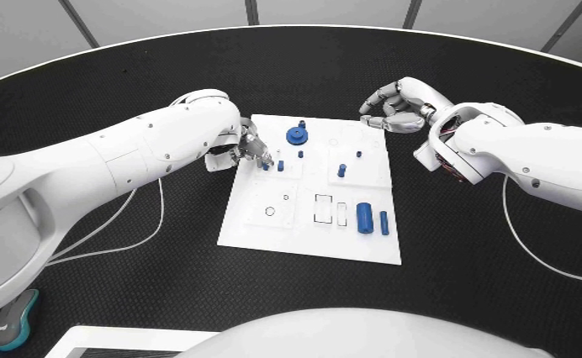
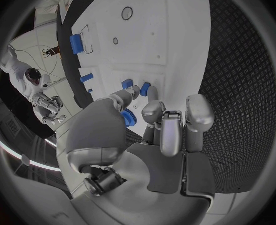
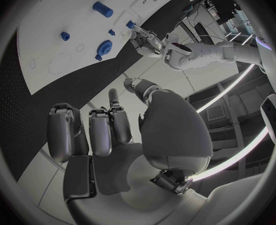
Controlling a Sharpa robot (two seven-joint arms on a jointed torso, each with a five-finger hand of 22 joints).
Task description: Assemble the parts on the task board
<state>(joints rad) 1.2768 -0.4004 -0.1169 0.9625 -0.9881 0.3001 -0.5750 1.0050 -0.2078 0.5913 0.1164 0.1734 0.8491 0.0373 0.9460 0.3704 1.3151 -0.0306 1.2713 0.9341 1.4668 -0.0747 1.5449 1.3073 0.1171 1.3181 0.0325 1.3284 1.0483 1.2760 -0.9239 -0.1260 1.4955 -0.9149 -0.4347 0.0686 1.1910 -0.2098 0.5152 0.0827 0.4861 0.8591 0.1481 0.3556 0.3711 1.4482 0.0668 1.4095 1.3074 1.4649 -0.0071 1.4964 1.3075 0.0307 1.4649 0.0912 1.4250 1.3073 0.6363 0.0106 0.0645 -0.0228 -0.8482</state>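
The left hand [image 1: 249, 150] sits at the left edge of the white task board [image 1: 364, 244], fingertips down just beside two short blue pegs [image 1: 274, 165] that stand upright near that edge. From the left wrist view, the fingers [image 2: 152, 110] curl toward these pegs and touch or nearly touch them; whether one is actually pinched I cannot tell. The blue gear-like knob [image 1: 297, 134] stands on the board beyond the pegs, toward its far edge, close to the same hand. The right hand [image 1: 394, 111] hovers off the board's far right corner over the black counter [image 1: 485, 274], fingers curled in on nothing. Near the board's near right corner lie a fat blue cylinder [image 1: 364, 213] and a thin blue rod [image 1: 384, 223], long axes running far-to-near.
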